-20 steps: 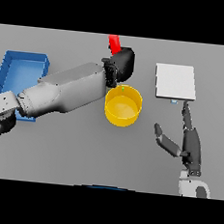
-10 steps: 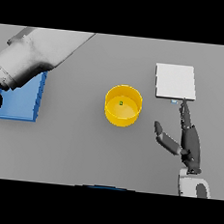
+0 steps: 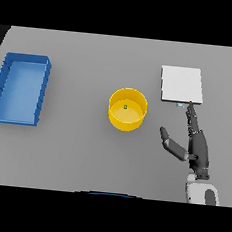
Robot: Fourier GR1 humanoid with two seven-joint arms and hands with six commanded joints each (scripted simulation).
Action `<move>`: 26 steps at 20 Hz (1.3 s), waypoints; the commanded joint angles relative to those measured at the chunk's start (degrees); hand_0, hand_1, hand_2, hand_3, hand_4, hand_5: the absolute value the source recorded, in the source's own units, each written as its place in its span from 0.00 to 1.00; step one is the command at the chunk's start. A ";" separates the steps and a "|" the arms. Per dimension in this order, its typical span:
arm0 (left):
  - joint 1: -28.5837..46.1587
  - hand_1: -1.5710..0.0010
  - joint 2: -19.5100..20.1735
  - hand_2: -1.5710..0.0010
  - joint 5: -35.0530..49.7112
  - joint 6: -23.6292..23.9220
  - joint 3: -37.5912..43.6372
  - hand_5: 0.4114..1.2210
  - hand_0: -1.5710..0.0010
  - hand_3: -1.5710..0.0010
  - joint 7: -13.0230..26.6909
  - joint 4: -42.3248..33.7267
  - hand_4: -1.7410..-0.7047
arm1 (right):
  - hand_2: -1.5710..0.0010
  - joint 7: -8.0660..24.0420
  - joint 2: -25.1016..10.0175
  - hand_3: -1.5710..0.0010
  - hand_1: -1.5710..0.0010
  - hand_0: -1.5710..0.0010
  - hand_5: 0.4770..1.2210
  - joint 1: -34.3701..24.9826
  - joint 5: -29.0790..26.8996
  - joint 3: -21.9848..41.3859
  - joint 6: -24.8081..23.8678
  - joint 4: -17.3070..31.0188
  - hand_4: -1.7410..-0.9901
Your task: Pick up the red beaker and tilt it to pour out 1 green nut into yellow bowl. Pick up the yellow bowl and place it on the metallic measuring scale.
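grey table [image 3: 74,149], right robot hand [image 3: 194,144] open, empty, beside yellow bowl [image 3: 127,109]

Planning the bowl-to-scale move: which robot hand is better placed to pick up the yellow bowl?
The right robot hand, probably. It lies open on the table right of the yellow bowl and just in front of the metallic scale, close to both. The green nut is already in the bowl. The left robot hand is out of view.

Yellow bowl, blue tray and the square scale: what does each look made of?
Yellow bowl: likely plastic, uniform matte yellow, no glints. Blue tray: probably plastic too, flat saturated colour, thin walls. Measuring scale: pale grey-white plate, possibly brushed metal, though its flat even shade leaves that open.
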 commanded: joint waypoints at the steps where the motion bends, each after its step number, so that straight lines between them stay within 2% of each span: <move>1: 2.89 0.00 1.40 0.00 2.77 1.71 1.67 1.00 0.00 0.09 2.07 -2.03 0.00 | 1.00 -0.34 -0.05 1.00 1.00 1.00 0.15 -0.18 -0.03 0.10 0.15 0.03 0.69; 2: 5.63 0.00 2.55 0.00 4.87 3.61 2.55 1.00 0.00 0.10 5.62 -4.73 0.00 | 1.00 -0.13 -0.26 1.00 1.00 1.00 0.15 -0.55 0.57 0.28 0.02 0.19 0.69; 5: 15.16 0.00 6.04 0.00 12.04 11.48 6.19 1.00 0.00 0.08 10.42 -12.29 0.00 | 1.00 -0.02 -0.78 1.00 1.00 1.00 0.17 -0.46 0.67 0.35 0.48 0.61 0.70; 8: 25.16 0.00 9.11 0.00 17.17 18.08 7.22 1.00 0.00 0.07 18.80 -22.40 0.00 | 1.00 -0.20 -1.36 1.00 1.00 1.00 0.21 -0.43 1.71 1.01 0.76 0.32 0.71; 10: 31.43 0.00 10.53 0.00 19.53 22.76 7.11 1.00 0.00 0.08 22.53 -28.54 0.00 | 1.00 0.20 -1.95 1.00 1.00 1.00 0.23 -0.17 1.84 0.88 0.86 -0.37 0.71; 11: 34.30 0.00 10.99 0.00 20.31 24.87 6.75 1.00 0.00 0.08 23.58 -30.76 0.00 | 1.00 1.20 -1.75 1.00 1.00 1.00 0.24 -0.61 1.94 1.01 0.78 -0.45 0.71; 15: 42.83 0.00 12.32 0.00 23.54 30.65 5.72 1.00 0.00 0.08 25.38 -37.23 0.00 | 1.00 0.37 -1.74 1.00 1.00 1.00 0.25 0.20 2.27 1.49 1.06 -0.18 0.70; 19: 47.42 0.00 12.77 0.00 25.59 35.08 3.98 1.00 0.00 0.04 26.26 -40.48 0.00 | 1.00 0.77 -1.47 1.00 1.00 1.00 0.25 -0.42 2.47 1.44 0.59 -0.08 0.70; 22: 47.97 0.00 12.72 0.00 27.40 36.43 1.96 0.87 0.00 0.02 26.34 -38.94 0.00 | 1.00 0.47 -1.96 1.00 1.00 1.00 0.25 0.03 2.46 1.25 0.65 -0.45 0.71; 24: 47.54 0.00 13.33 0.00 28.09 36.66 -0.32 0.69 0.00 0.01 26.34 -38.07 0.00 | 1.00 0.53 -1.55 1.00 1.00 1.00 0.25 0.01 2.37 1.44 0.63 -0.22 0.71; 25: 47.49 0.00 13.93 0.00 28.38 36.13 -1.43 0.61 0.00 0.01 26.23 -38.68 0.07 | 1.00 -0.74 -1.27 1.00 1.00 1.00 0.26 1.06 3.20 2.06 0.30 -0.55 0.72; 26: 47.41 0.00 14.60 0.00 29.43 34.58 -2.40 0.56 0.00 0.04 26.32 -39.30 0.20 | 1.00 -0.34 -1.26 1.00 1.00 1.00 0.25 0.55 3.11 1.76 0.04 -0.63 0.72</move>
